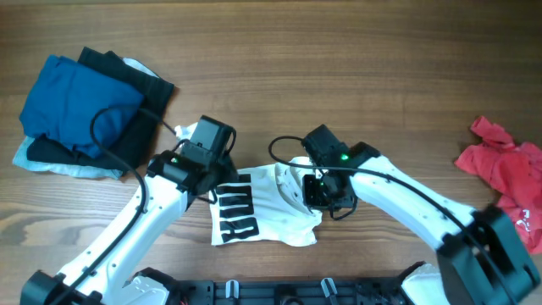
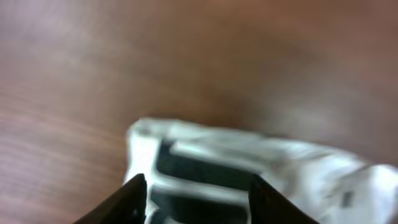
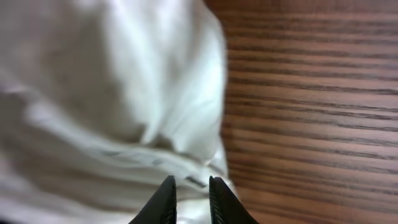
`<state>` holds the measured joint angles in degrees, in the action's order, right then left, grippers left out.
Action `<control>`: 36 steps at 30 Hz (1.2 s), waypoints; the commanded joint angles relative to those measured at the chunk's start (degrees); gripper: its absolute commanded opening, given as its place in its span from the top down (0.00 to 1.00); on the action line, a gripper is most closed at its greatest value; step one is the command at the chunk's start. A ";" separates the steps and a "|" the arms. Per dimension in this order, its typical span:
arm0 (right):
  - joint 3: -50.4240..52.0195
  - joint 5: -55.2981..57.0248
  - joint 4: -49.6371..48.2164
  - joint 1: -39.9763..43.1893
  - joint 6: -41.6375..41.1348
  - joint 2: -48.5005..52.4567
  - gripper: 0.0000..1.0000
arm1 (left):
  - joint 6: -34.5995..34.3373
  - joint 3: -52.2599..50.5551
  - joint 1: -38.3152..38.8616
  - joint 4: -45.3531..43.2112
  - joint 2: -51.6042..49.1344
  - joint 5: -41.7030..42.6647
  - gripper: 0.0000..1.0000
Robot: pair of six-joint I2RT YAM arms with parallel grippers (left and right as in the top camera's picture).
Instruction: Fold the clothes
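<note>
White T-shirt, black striped print: crumpled at near centre of wood-grain surface. Your left jaws: wide, over its left printed edge. Your right jaws: narrow gap at its right folds; cloth pinched or not, cannot tell. Blue-and-black pile far left; red garment right.
</note>
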<state>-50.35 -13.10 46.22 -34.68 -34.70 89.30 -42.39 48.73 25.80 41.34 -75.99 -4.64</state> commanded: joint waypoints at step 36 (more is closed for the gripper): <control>5.35 10.93 -30.01 5.51 8.87 1.70 0.69 | 7.23 0.63 -0.15 5.90 -19.28 13.75 0.59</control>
<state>-45.12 -4.71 19.57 -30.79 -31.18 90.43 -35.62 49.60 25.80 49.65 -94.72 1.96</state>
